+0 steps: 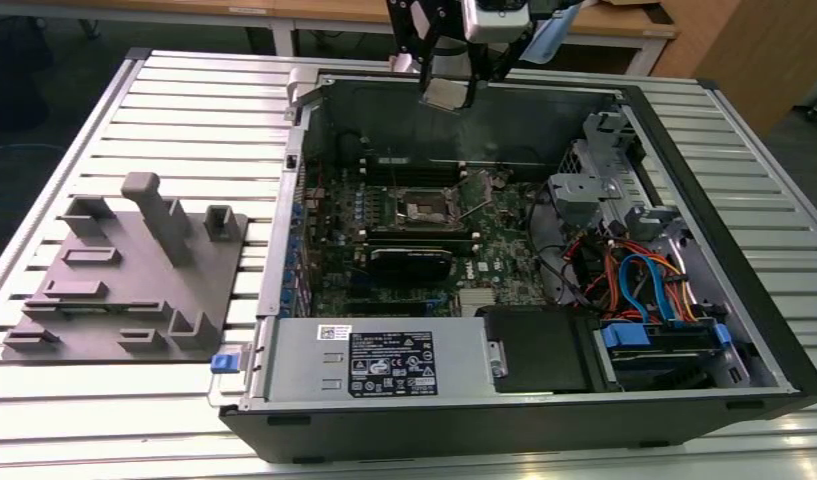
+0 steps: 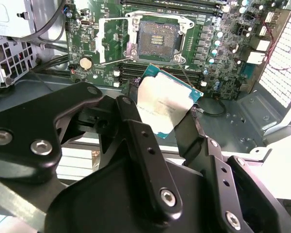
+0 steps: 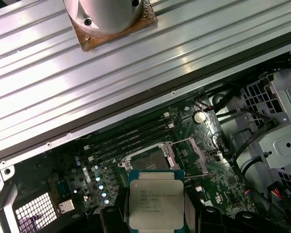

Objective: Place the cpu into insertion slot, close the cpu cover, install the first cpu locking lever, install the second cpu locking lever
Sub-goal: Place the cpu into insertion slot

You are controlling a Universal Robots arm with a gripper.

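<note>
Case point(image 1: 515, 435) sat open on the worktop point(image 1: 181, 110). Inside, black card point(image 1: 411, 262) lay at 6 o'clock of the insertion slot point(image 1: 419, 208), just beside it. Slot centre was exposed, open air above. cpu cover point(image 3: 193, 154) stood flipped up off one slot edge. Farther, at 12 o'clock from the slot over the case's far wall, gripper point(image 1: 448, 90) pinched the cpu point(image 1: 447, 95) by opposite edges, well apart from the board.

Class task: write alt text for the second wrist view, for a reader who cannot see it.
The gripper holds the cpu by two edges, in front of the green motherboard, whose insertion slot is open and empty.
</note>
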